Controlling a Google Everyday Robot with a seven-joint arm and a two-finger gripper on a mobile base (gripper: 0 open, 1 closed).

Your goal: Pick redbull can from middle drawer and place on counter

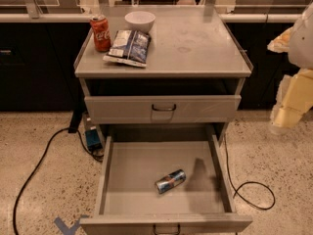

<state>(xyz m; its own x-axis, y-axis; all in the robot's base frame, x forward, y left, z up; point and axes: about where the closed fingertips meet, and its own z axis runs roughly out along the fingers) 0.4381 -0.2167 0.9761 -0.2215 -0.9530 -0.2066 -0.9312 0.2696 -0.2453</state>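
The redbull can [170,180], slim and silver-blue, lies on its side on the floor of the open middle drawer [132,175], right of centre and towards the front. The drawer is pulled far out below the cart. The counter [195,43] is the cart's flat grey top, above it. My gripper [291,104] shows as pale cream parts at the right edge of the view. It is beside the cart at a height above the counter, well above and to the right of the can, and holds nothing that I can see.
On the counter's left part stand a red cola can [100,32], a white bowl [140,20] and a blue chip bag [129,47]. The top drawer front [163,108] is closed. Black cables [34,170] run over the floor on both sides of the cart.
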